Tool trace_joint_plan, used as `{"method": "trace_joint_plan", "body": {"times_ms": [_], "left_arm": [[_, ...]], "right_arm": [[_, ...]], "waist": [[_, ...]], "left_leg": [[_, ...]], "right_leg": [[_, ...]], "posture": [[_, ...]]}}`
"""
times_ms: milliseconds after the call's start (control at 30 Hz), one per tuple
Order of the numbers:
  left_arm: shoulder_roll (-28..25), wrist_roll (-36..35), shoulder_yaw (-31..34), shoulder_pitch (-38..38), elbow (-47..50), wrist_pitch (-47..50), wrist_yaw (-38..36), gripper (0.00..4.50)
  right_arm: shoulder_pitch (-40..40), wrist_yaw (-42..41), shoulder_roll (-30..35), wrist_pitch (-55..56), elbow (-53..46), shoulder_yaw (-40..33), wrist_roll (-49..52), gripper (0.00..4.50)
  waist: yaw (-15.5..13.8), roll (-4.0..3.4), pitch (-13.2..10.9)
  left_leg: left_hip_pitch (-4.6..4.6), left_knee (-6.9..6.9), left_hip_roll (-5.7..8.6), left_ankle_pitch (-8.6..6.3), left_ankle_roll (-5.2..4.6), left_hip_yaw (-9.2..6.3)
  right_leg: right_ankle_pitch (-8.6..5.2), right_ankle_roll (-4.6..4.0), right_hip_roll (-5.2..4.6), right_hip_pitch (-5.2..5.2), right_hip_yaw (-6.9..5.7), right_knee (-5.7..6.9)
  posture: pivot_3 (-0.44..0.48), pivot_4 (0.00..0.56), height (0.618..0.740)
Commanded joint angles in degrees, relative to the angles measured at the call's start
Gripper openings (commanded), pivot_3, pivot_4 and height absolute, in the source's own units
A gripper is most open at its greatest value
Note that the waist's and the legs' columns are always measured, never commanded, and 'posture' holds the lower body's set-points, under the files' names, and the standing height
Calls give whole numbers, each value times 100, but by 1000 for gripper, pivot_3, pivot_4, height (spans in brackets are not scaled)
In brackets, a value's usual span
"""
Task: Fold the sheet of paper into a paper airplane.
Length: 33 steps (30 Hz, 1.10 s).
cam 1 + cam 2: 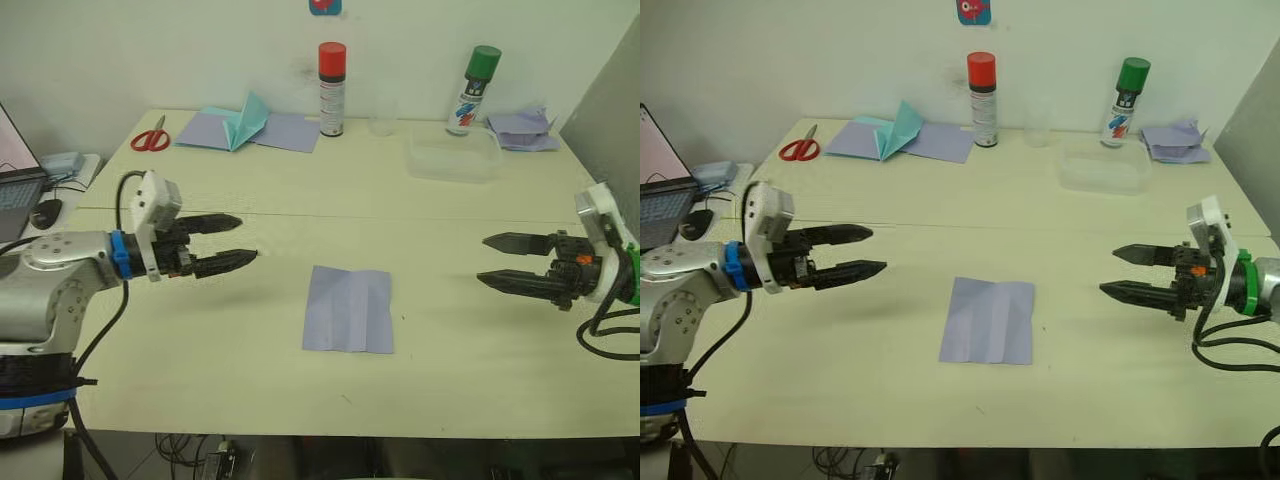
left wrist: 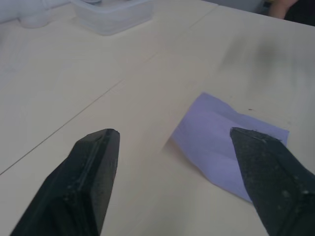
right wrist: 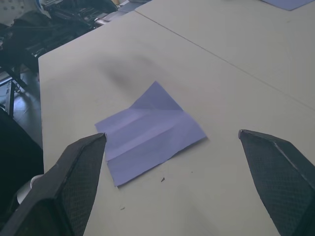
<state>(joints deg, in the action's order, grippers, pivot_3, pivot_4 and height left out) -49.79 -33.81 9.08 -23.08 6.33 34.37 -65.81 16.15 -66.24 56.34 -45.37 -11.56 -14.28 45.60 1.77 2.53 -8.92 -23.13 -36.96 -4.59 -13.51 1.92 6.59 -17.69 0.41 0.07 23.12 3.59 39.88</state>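
Lavender sheet of paper (image 1: 349, 309) lies flat, creased, at lower centre of the counter (image 1: 450, 340), between our spread, empty left hand (image 1: 243, 240) and right hand (image 1: 484, 261); we judge one hand should pin it while the other lifts an edge.

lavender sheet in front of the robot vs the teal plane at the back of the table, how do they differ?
The sheet of paper is lavender; the teal paper plane is teal. The sheet lies flat on the table with only crease lines, while the plane is folded to a point and stands up off the surface. The sheet sits between the left tool and the right tool, both open; the plane rests on a lavender sheet near the scissors. Both are paper.
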Motion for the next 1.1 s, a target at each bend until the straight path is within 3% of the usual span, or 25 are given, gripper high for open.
{"method": "trace_joint_plan", "body": {"times_ms": [33, 300, 333, 700, 933, 1033, 1100], "left_arm": [[213, 89, -290, -49, 349, -192, 66, 2647], [1019, 960, -1352, -96, 103, -924, 347, 141], [1142, 1041, -1449, -111, 12, -1007, 377, 46], [1665, 2544, -2568, -127, -1237, -1754, 772, 46], [1826, 3009, -2914, -112, -1791, -2047, 747, 46], [1862, 3037, -2931, -87, -1835, -2072, 720, 0], [1891, 3038, -2911, -82, -1845, -2087, 738, 0]], "right_arm": [[-78, 82, -136, 263, -203, 121, -205, 4500], [-61, 423, -638, 758, -175, 656, -826, 4500], [-68, 461, -697, 789, -133, 699, -869, 4500], [135, 692, -1110, 1114, 140, 1334, -1556, 4500], [450, 940, -1437, 1362, 677, 1693, -2118, 4500], [564, 964, -1521, 1500, 951, 1844, -2359, 3899], [656, 1054, -1602, 1730, 1210, 1983, -2653, 3213]], "waist": [[-2, 0, 0], [-6, 0, 0], [-6, 0, 0], [-1, -2, 1], [-31, -16, 14], [-28, -25, 19], [-26, -30, 22]], "left_leg": [[-1, 0, 1, 0, 0, 0], [-2, -4, 3, 1, 0, -3], [-3, -4, 3, 1, 0, -3], [-3, -6, 4, 1, -1, -4], [14, -9, 4, 3, -3, -16], [36, -9, 4, 3, -6, -21], [41, -9, 5, 3, -9, -23]], "right_leg": [[0, 0, 1, 0, 0, 0], [0, 0, 10, -1, 6, 2], [1, 0, 11, -1, 6, 2], [1, -1, 25, -2, 22, 4], [1, 0, 32, -38, 29, 0], [-1, 2, 33, -72, 30, -9], [-1, 2, 33, -80, 28, -10]], "posture": [[0, 150, 740], [0, 150, 740], [0, 150, 740], [0, 150, 740], [0, 150, 740], [0, 150, 740], [0, 150, 740]]}}
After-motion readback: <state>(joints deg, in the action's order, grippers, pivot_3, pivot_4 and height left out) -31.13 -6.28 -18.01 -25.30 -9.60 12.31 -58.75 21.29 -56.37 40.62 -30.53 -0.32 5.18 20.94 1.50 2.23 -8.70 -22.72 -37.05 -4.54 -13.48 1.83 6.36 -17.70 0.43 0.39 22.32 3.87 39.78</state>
